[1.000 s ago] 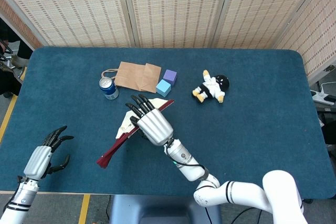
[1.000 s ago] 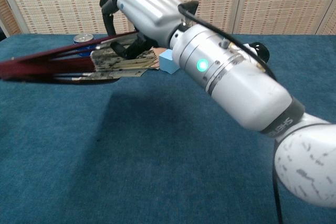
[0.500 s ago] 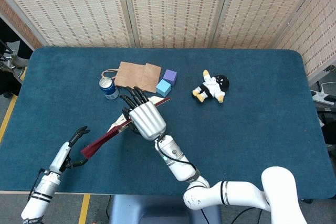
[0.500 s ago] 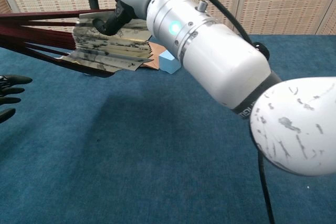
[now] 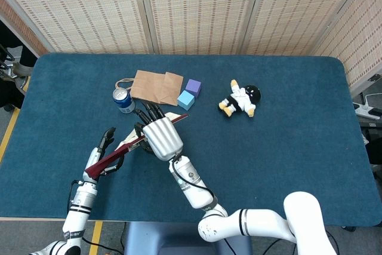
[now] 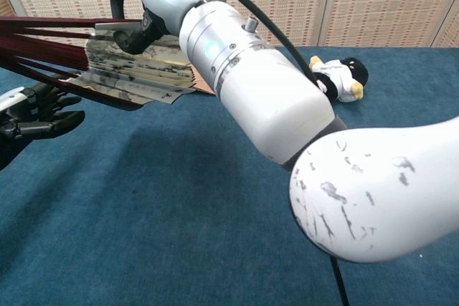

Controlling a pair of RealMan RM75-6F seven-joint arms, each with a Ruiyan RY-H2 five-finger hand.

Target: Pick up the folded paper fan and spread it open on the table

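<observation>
Nearest the cameras, the left hand (image 5: 102,154) reaches up at the dark red handle end of the paper fan (image 6: 133,77), fingers spread; from the chest view its fingertips (image 6: 61,114) sit just under the red sticks, though whether they actually touch or pinch them cannot be told from either angle; the placement reads as a bid to take one outer stick so the two hands can pull the leaves apart. Just beyond, the right hand (image 5: 160,137) holds the fan clear of the blue table (image 5: 286,147), fingers curled over the pleated paper near its far end; the fan is part-way fanned, its ink-painted folds showing in a narrow wedge and its sticks splayed toward the left hand; lifting it off the cloth likely gives the sticks room to swing. Judged against the task, the pick-up is done and the spreading has only begun; the fan is not yet laid open on the table. Farther back, a drink can (image 5: 123,100) stands just beside a brown paper bag (image 5: 156,87) lying flat; a light blue block (image 5: 185,100) and a purple block (image 5: 193,86) sit touching at the bag's right edge; a small black-and-white stuffed toy (image 5: 241,99) lies apart to the right, well out of the fan's sweep.
</observation>
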